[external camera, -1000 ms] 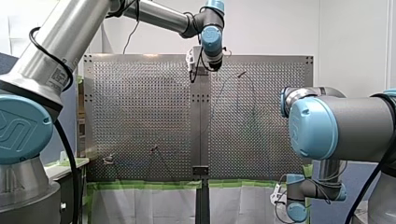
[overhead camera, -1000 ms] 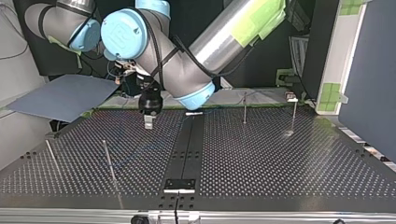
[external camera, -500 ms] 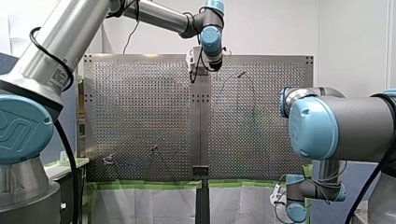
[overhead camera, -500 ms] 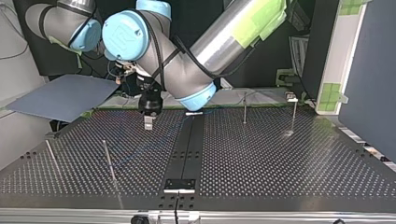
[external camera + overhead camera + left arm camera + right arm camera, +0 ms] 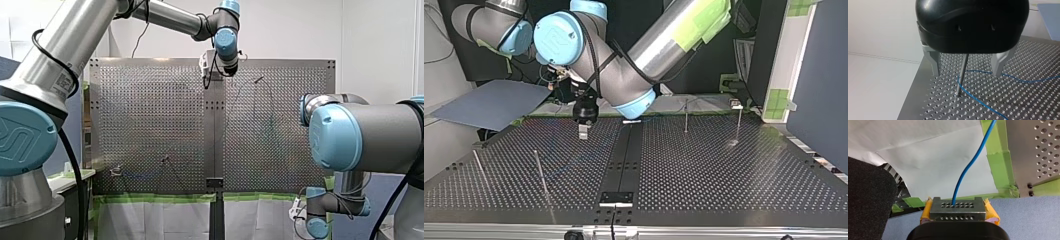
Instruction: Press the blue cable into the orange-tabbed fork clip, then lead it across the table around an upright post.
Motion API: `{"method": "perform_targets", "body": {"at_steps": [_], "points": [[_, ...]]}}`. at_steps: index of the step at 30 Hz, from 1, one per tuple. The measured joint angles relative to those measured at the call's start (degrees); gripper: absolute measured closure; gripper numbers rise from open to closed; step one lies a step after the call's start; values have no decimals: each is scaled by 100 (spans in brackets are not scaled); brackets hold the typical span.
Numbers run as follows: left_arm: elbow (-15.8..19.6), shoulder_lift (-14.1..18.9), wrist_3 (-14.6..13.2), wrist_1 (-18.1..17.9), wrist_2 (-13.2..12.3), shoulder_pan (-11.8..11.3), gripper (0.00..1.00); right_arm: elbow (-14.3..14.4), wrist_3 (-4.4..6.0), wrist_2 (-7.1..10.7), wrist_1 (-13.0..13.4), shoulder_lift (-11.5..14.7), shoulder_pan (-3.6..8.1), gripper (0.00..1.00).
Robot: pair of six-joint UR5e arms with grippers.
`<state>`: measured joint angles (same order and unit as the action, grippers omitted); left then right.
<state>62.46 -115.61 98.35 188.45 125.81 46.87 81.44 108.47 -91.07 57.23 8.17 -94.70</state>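
**Left end effector over a post, right one holding the cable**

Left wrist view: my left end effector point(image 5: 967, 74) hangs with its metal fingers point(image 5: 933, 62) spread wide, one on each side of an upright post point(image 5: 961, 76). Neither finger touches the post. The blue cable point(image 5: 1023, 80) lies on the perforated worktop point(image 5: 930, 105); it curls close round the foot of the post, under the end effector, then trails away across the holes.

Right wrist view: my right end effector point(image 5: 957, 206) is clamped on the blue cable. Yellow pads point(image 5: 925, 213) show beside the perforated metal finger faces. The cable rises from between them and runs ahead past white sheeting point(image 5: 930, 165) and green tape point(image 5: 1000, 170) at the worktop's edge.

Top view: my left arm enters at upper right and reaches past the middle to upper left of centre. Further posts stand at lower left and upper right of the frame.
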Motion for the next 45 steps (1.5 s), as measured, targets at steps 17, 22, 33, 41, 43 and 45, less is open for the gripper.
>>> {"method": "perform_targets", "body": {"at_steps": [17, 22, 33, 41, 43, 45], "points": [[354, 274, 104, -236, -199, -30, 0, -1, -17, 1, -12, -3, 0, 100], [592, 510, 309, -471, -431, -55, 0, 0, -24, 1, -6, -9, 0, 100], [1113, 743, 827, -992, -953, -89, 0, -2, -26, -6, -1, -11, 0, 100], [1537, 745, 1249, -1417, -1376, -96, 0, -1, -20, 0, -1, -12, -1, 100], [1632, 745, 1332, -1511, -1471, -96, 0, 0, -18, 0, -1, -17, -1, 100], [1751, 744, 1383, -1632, -1591, -96, 0, 0, -18, 1, 3, -18, -1, 100]]}}
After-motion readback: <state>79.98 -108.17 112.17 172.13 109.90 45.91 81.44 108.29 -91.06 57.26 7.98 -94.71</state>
